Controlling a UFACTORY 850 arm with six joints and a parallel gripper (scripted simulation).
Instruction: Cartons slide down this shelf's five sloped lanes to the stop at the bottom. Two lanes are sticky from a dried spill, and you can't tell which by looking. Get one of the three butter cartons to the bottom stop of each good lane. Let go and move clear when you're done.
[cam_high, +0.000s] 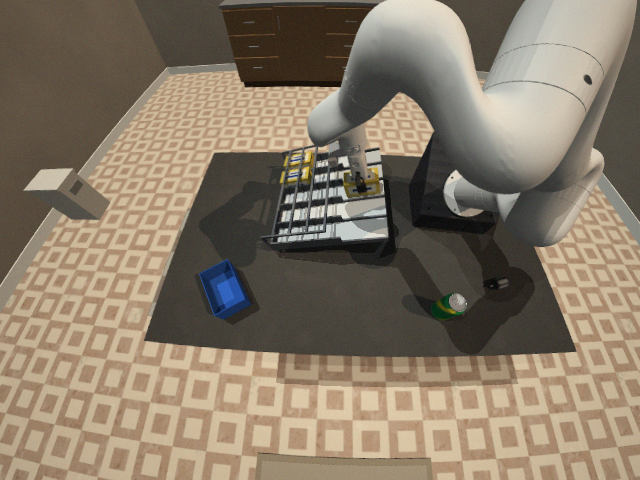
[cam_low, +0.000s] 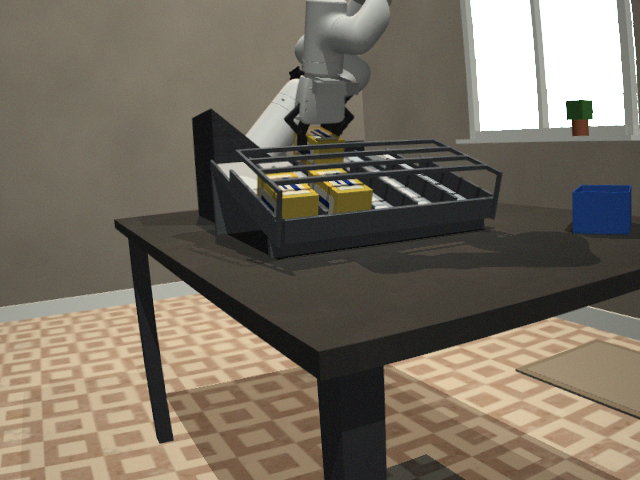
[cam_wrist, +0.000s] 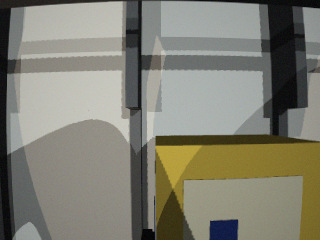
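Observation:
The grey shelf (cam_high: 330, 198) stands on the dark table, with a barred cage over its low end (cam_low: 372, 160). Two yellow butter cartons (cam_high: 297, 167) sit side by side at the bottom stop in the two far lanes; they also show in the exterior view (cam_low: 315, 196). My gripper (cam_high: 360, 183) is shut on the third butter carton (cam_low: 317, 139) and holds it just above the shelf's high, open end. In the wrist view this carton (cam_wrist: 235, 192) fills the lower right, over white lane floors and a grey divider (cam_wrist: 132, 100). I cannot tell which lane lies under it.
A blue bin (cam_high: 224, 288) sits near the table's front left. A green can (cam_high: 448, 305) and a small black object (cam_high: 495, 283) lie at the front right. The arm's black pedestal (cam_high: 449, 191) stands right beside the shelf.

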